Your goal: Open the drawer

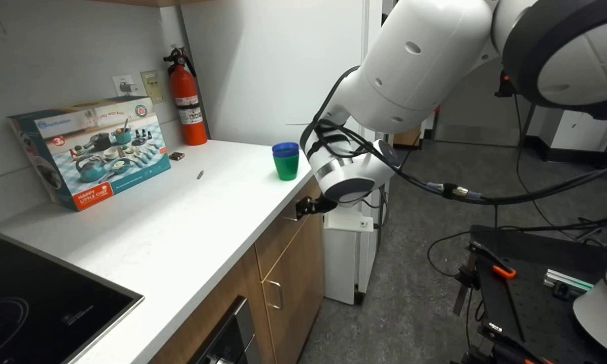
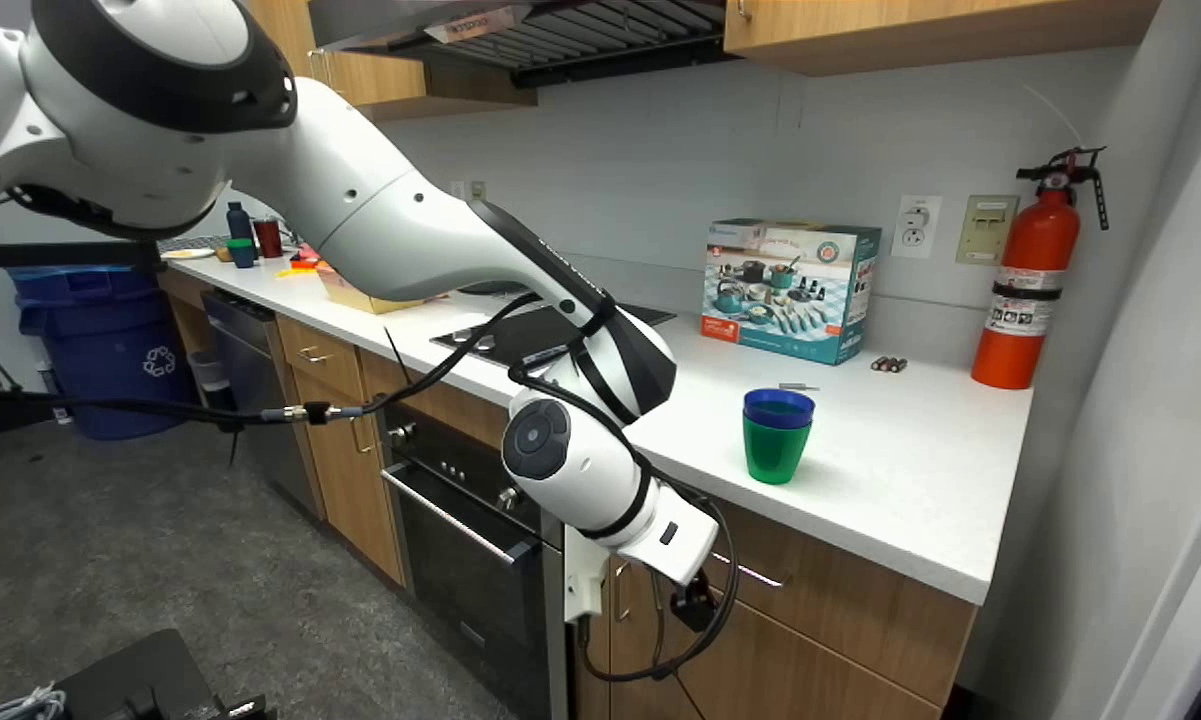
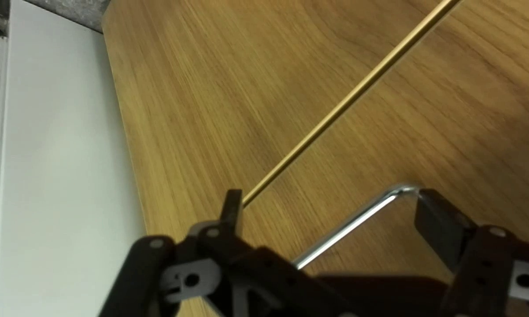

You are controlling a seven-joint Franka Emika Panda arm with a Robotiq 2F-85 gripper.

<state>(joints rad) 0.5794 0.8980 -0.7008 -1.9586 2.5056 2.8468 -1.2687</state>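
Observation:
The drawer has a medium-brown wood front, seen in both exterior views (image 1: 273, 237) (image 2: 860, 615) and in the wrist view (image 3: 480, 132). It sits shut, flush under the white counter. Its metal bar handle (image 3: 348, 225) runs diagonally between my fingers in the wrist view; its lower end is hidden behind the dark gripper body. The handle also shows in both exterior views (image 1: 290, 219) (image 2: 760, 572). My gripper (image 3: 330, 193) is open, with fingers spread apart. The right fingertip appears close to the handle's upper bend; contact cannot be told. The gripper is also at the drawer front in both exterior views (image 1: 303, 208) (image 2: 695, 602).
A cabinet door (image 1: 298, 283) with a vertical handle is below the drawer. Stacked green and blue cups (image 2: 775, 445) stand on the counter (image 1: 202, 217) above it. A white panel (image 3: 66, 167) stands beside the cabinet. Loose cables (image 2: 730, 600) hang around the wrist. An oven (image 2: 470, 540) is alongside.

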